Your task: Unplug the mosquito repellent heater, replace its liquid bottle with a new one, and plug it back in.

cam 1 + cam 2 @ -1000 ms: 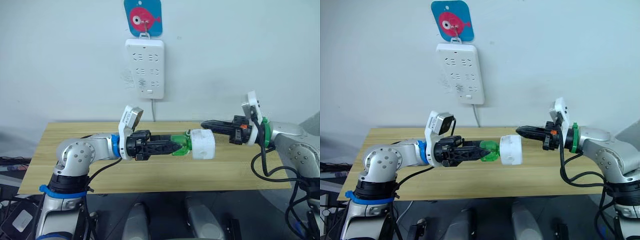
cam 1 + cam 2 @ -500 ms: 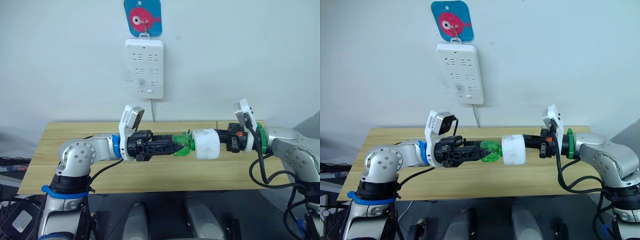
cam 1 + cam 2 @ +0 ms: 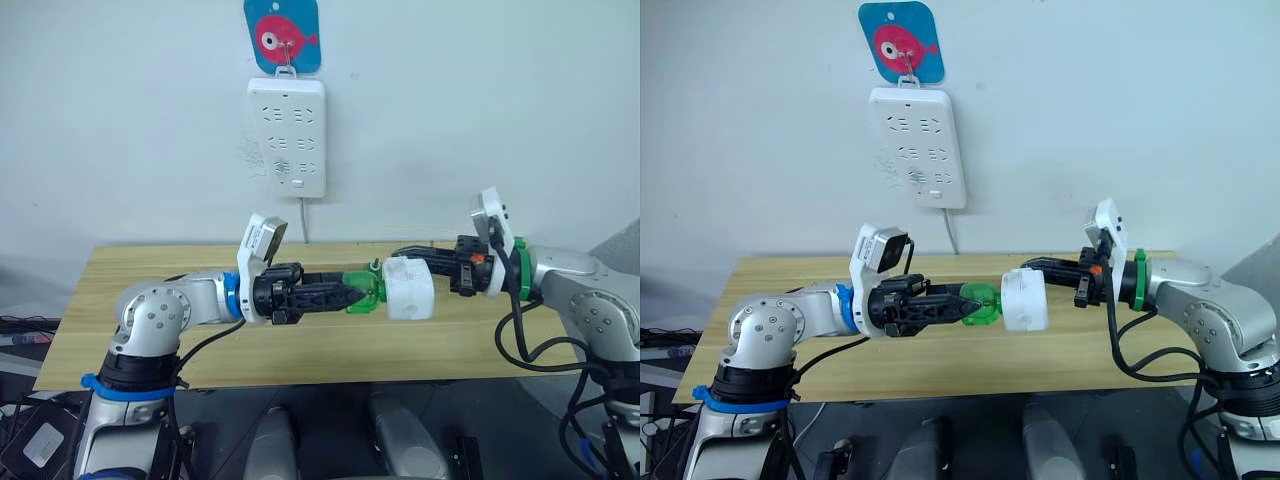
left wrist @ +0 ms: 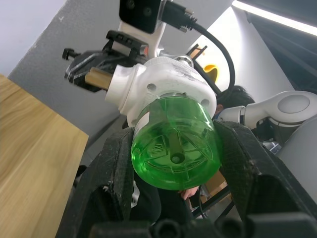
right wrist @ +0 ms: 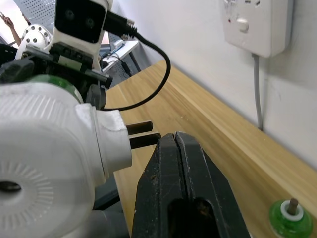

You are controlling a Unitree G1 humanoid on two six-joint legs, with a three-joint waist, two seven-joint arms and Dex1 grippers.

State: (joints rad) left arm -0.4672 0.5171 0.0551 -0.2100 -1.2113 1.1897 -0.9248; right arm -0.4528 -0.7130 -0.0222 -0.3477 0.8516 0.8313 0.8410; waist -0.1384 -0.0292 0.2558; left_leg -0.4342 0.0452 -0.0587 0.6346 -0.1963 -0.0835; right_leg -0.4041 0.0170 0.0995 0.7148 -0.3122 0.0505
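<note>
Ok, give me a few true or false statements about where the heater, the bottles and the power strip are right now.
1. The mosquito repellent heater is plugged into the power strip. False: it is held in the air over the table, with its prongs bare.
2. The left gripper is shut on the green bottle that is fitted into the heater. True.
3. The power strip lies flat on the table. False: it hangs on the wall, under a hook with a fish picture.
4. A second green bottle stands upright on the table. True.
</note>
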